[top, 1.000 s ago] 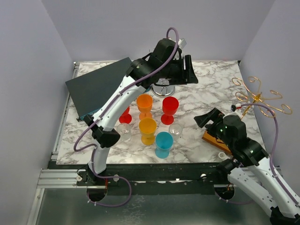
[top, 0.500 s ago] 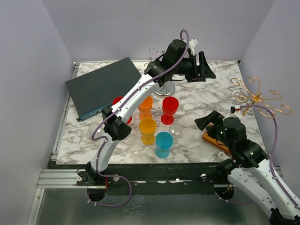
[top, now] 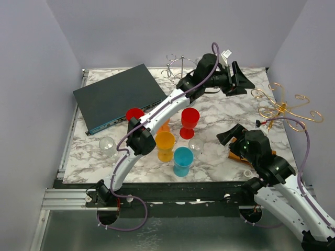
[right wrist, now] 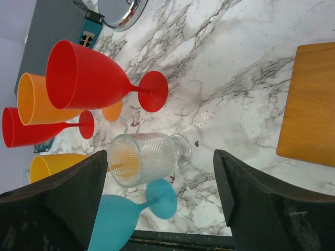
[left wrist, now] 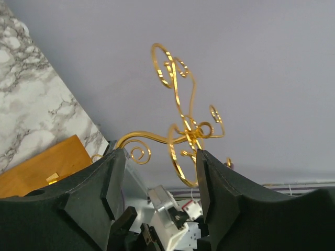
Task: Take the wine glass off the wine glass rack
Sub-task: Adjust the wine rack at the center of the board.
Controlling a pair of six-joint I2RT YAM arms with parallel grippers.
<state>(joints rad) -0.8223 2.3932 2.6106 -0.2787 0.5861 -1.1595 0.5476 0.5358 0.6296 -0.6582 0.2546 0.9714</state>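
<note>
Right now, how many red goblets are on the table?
2. One red goblet stands mid-table; the other is left, by the dark box. The arm may hide more.

Gold scrollwork wine glass rack [top: 282, 107] (on wooden base [right wrist: 309, 104]) stands far right.

The left gripper [left wrist: 159, 157] points towards the wine glass rack [left wrist: 183, 125], a gold wire frame of curling scrolls that stands out against the pale lavender wall [left wrist: 251, 63]. The two dark fingers [left wrist: 94, 193] rise from the bottom edge, spread apart with only air between them (the rack's stem shows in that gap, farther off). A wooden block [left wrist: 42, 167] lies at lower left on the marbled counter [left wrist: 36, 104]. Low between the fingers sits a white fitting [left wrist: 170, 206], too blurred to identify.
</note>
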